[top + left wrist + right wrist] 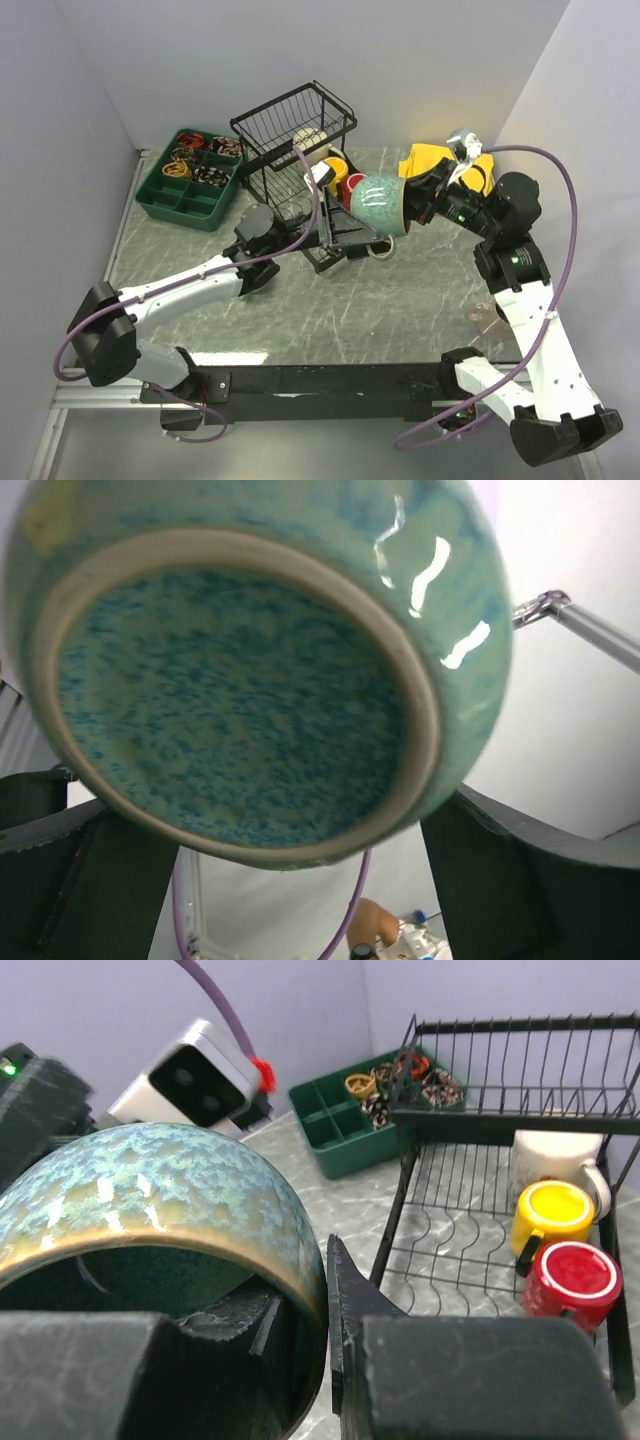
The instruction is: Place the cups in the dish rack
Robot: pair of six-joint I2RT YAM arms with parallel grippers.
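Loading is in its carry step, judged from how things lie. The worktop point(380, 300) bears the dish rack point(283, 120) at upper centre of the top view, with a green tray point(160, 195) at its left.

The grey-green mug point(375, 203) is off the worktop, tipped on its side at the right end of the rack, just right of frame centre. The right end effector point(418, 197) is clenched on its rim, one finger inside the mug and one outside, as the right wrist view shows.

The left end effector point(300, 900) is released, fingers spread wide. The mug's speckled base fills the left wrist view between them, close in front. Contact cannot be told.

Three mugs sit on the rack's flat tray at the right of the right wrist view: a cream mug point(550, 1160), a yellow mug point(553, 1212) and a red mug point(573, 1275), in a row and nearly touching.

Next move, as a judgement: close the left end effector on the held mug, then let go with the right. The left arm must grasp the mug before the right lets go.
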